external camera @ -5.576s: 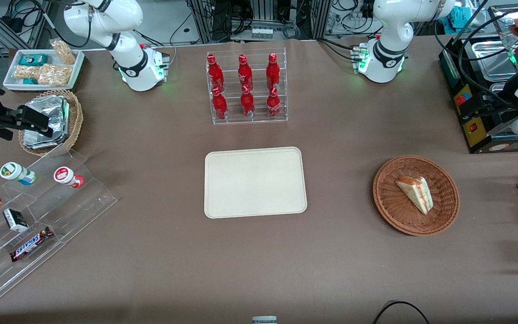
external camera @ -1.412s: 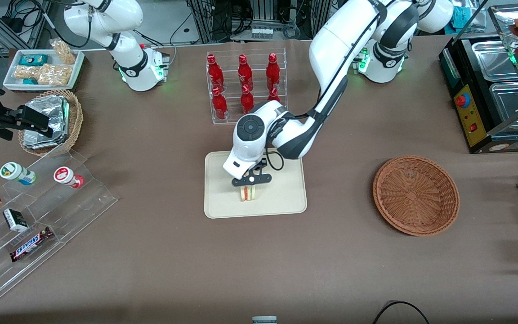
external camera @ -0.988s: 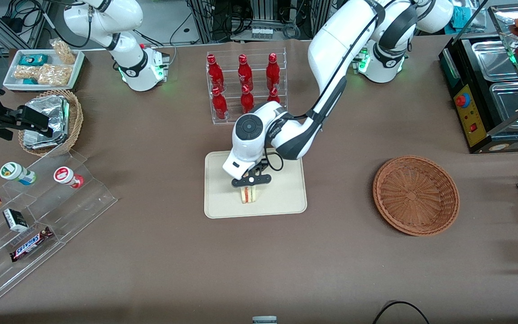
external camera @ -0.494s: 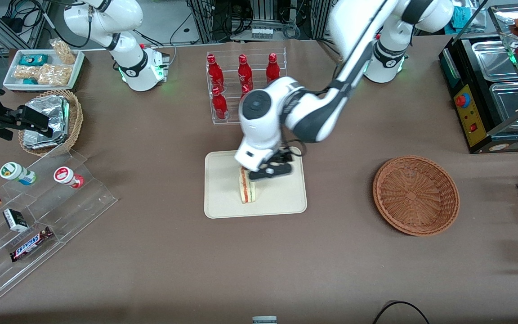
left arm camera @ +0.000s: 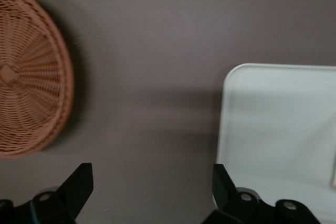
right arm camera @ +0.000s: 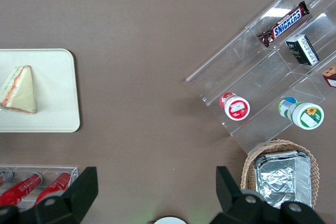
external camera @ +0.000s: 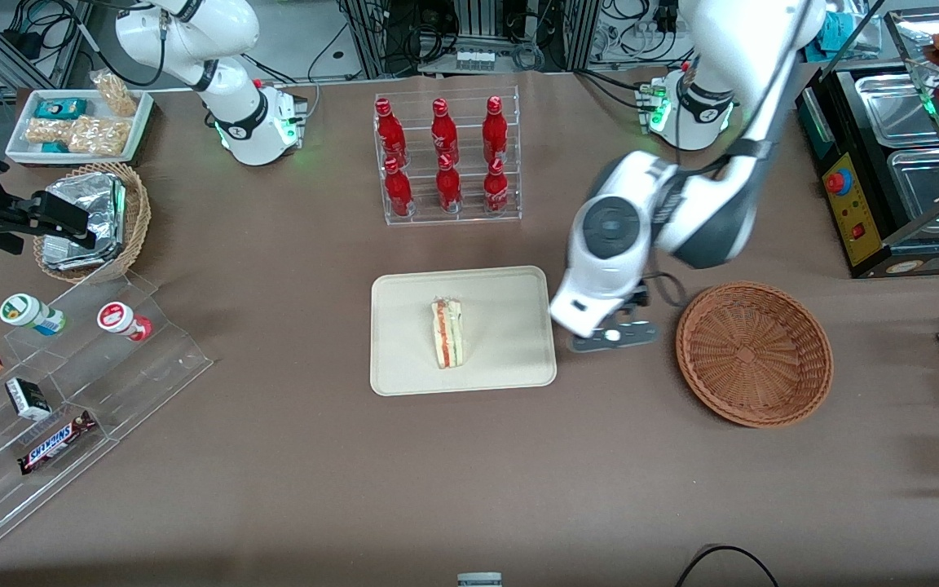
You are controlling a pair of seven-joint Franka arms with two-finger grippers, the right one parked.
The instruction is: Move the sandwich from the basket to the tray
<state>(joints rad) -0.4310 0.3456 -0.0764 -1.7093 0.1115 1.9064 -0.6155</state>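
The sandwich (external camera: 447, 333) stands on its edge near the middle of the tray (external camera: 404, 359), its striped cut side of orange-red and green facing the front camera; in the right wrist view it (right arm camera: 19, 89) shows as a pale triangle on the tray (right arm camera: 58, 114). The tray sits at the centre of the front view on the brown table (external camera: 290, 473). The gripper (external camera: 612, 336) hangs over bare table, between the tray and the basket (external camera: 753, 353), touching neither. Its fingers (left arm camera: 79, 184) are spread wide apart with nothing between them, only tablecloth below. The basket lies at centre right of the front view, with nothing in it, and its woven rim (left arm camera: 31, 72) shows in the left wrist view near the tray's rounded corner (left arm camera: 247, 77). Above the tray in the front view stands a clear rack of red bottles (external camera: 447, 159).
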